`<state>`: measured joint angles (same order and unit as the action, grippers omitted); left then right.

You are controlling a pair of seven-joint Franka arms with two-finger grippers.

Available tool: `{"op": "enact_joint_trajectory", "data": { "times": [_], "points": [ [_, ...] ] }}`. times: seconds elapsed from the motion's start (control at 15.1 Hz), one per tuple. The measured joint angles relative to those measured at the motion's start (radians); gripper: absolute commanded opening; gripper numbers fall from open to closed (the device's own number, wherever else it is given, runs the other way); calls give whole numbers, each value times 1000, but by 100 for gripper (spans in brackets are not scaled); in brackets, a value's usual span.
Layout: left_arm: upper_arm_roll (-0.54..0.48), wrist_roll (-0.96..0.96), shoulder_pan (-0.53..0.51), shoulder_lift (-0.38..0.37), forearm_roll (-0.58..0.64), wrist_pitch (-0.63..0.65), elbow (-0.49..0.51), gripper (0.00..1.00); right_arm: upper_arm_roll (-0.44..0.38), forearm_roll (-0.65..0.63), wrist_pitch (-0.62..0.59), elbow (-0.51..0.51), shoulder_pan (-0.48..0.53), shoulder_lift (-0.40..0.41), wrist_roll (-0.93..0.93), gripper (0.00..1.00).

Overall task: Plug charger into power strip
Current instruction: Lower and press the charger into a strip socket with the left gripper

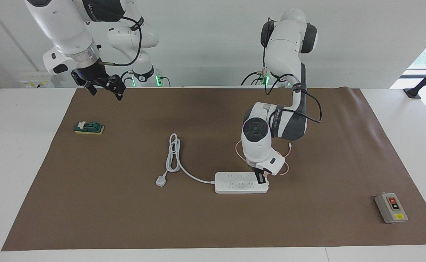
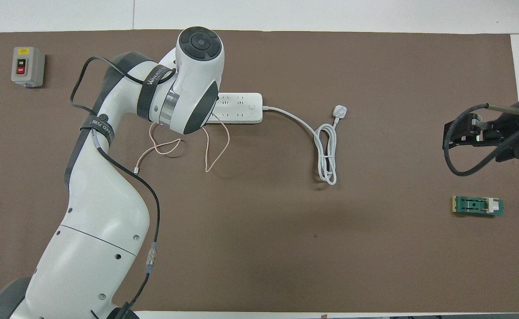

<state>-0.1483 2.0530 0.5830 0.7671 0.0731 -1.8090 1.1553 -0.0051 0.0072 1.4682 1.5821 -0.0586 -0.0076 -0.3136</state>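
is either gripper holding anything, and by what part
The left gripper is shut at the power strip, presumably on the charger, which is hidden. The right gripper holds nothing.

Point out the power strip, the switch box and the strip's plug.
power strip [image 1: 234,186]: facing view, bare top.
switch box [image 1: 391,208]: facing view, grey top face.
plug [image 2: 339,111]: overhead view, plug body.
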Motion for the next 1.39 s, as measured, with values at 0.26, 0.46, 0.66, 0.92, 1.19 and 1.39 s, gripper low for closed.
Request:
{"op": "enact_joint_trajectory", "data": {
  "times": [0.26,0.46,0.66,0.92,1.19,1.39],
  "points": [
    [-1,-7,0,-2,0,-1,3,0,0,0,0,0,0,0,0,100],
    [-1,-10,0,-2,0,-1,5,0,0,0,0,0,0,0,0,100],
    [-1,-19,0,-4,0,-2,7,0,0,0,0,0,0,0,0,100],
    [0,-24,1,-6,0,-2,10,0,0,0,0,0,0,0,0,100],
    [2,-26,1,-11,0,-1,19,0,0,0,0,0,0,0,0,100],
    [5,-27,2,-10,0,-19,42,0,0,0,0,0,0,0,0,100]
  ]
}}
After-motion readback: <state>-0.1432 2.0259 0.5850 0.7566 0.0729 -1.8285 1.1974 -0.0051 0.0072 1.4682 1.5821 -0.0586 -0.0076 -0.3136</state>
